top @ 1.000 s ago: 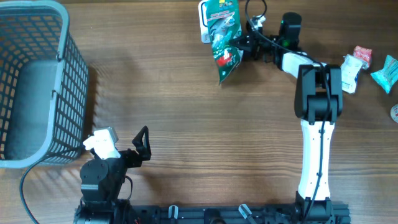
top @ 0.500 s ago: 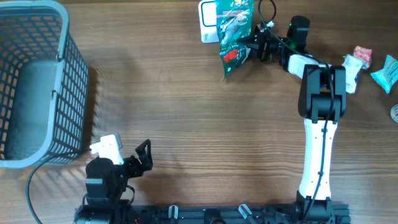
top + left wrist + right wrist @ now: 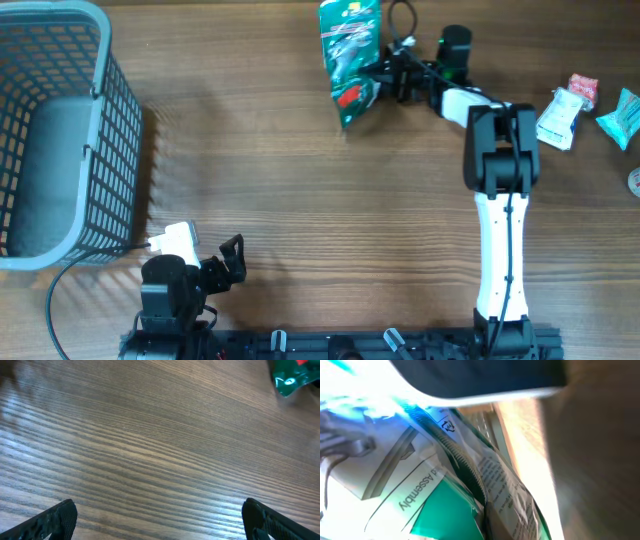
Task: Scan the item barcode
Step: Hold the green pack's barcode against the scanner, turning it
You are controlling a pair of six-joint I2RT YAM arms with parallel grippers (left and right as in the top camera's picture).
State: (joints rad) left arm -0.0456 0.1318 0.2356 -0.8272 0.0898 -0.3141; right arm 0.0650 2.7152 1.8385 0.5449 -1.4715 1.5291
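While the right arm stretches toward the far edge of the table (image 3: 300,190), the overhead view shows the right gripper (image 3: 383,80) clamped on the right-hand side of the green packet (image 3: 348,55); the packet hangs tilted from those closed fingers, its top reaching the picture's upper edge and its lower corner pointing down-left; the left gripper (image 3: 232,262) sits well apart at the near edge, its fingers spread with nothing between them; a grey basket (image 3: 118,120) stands at the far left, and a few small packets (image 3: 560,115) lie near the right edge beside that arm; wide bare wood lies between basket, packet and left arm; half a second ago the packet hung further right with a white device showing at its left side, and now the packet has shifted left and covers that spot; the left arm has drawn back toward the near edge over the last second.

From the left wrist, two black fingertips (image 3: 55,520) stand far apart at the lower corners over bare wood; only a corner of the green packet shows at the top right, far from them.

From the right wrist, the crinkled packet fills the left and middle of the frame, pressed close to the lens, dark print on white with a green patch; a dark slab (image 3: 485,375) with a bright glare crosses the top; the fingers themselves cannot be made out here.
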